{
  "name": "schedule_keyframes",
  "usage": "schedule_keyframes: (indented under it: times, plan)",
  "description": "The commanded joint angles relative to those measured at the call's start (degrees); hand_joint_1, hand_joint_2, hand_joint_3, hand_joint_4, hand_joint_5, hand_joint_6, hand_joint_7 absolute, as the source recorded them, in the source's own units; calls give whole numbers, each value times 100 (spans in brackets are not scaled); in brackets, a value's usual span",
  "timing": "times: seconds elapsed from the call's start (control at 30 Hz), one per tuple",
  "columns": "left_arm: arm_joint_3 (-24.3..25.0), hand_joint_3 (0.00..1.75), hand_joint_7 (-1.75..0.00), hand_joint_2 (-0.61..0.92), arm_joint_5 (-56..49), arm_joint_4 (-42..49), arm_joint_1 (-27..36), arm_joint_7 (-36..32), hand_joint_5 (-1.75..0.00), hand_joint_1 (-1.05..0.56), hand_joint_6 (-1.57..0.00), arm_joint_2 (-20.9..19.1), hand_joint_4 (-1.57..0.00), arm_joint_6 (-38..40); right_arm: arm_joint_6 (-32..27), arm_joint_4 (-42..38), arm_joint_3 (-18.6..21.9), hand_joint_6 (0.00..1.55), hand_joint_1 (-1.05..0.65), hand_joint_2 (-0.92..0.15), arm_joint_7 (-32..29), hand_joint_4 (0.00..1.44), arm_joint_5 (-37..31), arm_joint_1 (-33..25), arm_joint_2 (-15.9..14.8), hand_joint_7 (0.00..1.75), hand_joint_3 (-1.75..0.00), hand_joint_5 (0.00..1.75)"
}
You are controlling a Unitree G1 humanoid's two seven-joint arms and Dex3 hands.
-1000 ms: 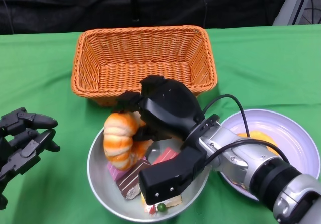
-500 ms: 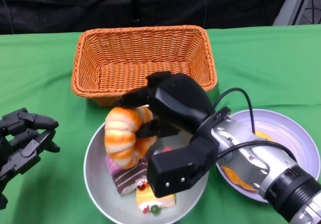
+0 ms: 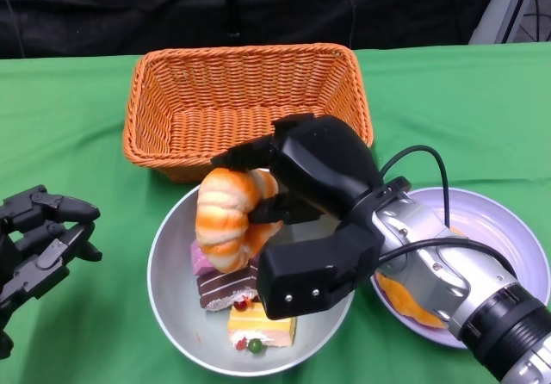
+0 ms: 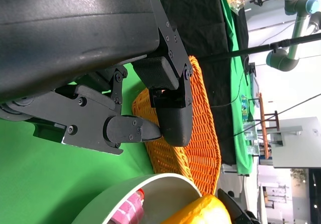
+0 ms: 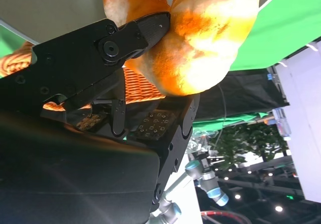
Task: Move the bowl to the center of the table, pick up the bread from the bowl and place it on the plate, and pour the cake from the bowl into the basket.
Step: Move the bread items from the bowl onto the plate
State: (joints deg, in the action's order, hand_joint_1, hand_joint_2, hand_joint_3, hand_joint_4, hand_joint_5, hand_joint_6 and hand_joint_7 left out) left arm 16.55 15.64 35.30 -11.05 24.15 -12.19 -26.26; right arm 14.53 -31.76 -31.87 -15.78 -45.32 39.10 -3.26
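Observation:
My right hand (image 3: 314, 177) grips the orange-and-cream bread (image 3: 226, 219) and holds it just above the grey bowl (image 3: 172, 302). The right wrist view shows black fingers (image 5: 125, 38) closed around the bread (image 5: 200, 43). Cake pieces lie in the bowl: a pink and chocolate slice (image 3: 222, 288) and a yellow slice with berries (image 3: 258, 325). The orange wicker basket (image 3: 245, 100) stands behind the bowl. The lilac plate (image 3: 499, 229) at the right carries an orange item (image 3: 405, 302). My left hand (image 3: 39, 238) rests at the left edge, holding nothing, its fingers (image 4: 130, 128) closed.
Green cloth (image 3: 69, 126) covers the table, with a black backdrop behind. The bowl sits close to the basket's front wall and nearly touches the plate's left side under my right forearm (image 3: 448, 272). The left wrist view shows the basket (image 4: 190, 133) and bowl rim (image 4: 145, 184).
My right hand has lifted the bread up and to the right, still over the bowl. The yellow cake slice is now uncovered. The left hand has stayed put.

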Motion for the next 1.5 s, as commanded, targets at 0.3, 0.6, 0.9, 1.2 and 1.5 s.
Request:
schedule_keyframes:
  times: [0.3,0.6,0.9,1.2,1.5]
  plan:
    - [20,29,-79,92,-3,-52,6,-35,-135,-13,-93,-112,-76,37,12,-227,72,118,-24,-81,-255,82,36,65,-37,1,0,116]
    - [25,29,-78,92,32,-29,-1,1,-133,-11,-93,-93,-77,12,82,-385,-8,120,-25,-81,-432,80,-72,135,-56,1,0,124]
    - [-7,31,-78,92,-42,-45,-1,-90,-134,-12,-93,-90,-76,8,58,-401,-41,118,-29,-82,-422,81,-149,149,-71,0,0,61]
    - [8,30,-80,92,-3,17,-31,-55,-134,-13,-92,-91,-76,-10,60,-322,-26,117,-27,-82,-301,75,-129,127,-56,0,0,3]
    - [14,32,-82,92,2,6,-10,-46,-134,-11,-91,-110,-76,4,63,-222,-45,118,-28,-82,-335,91,-206,103,-80,0,0,10]
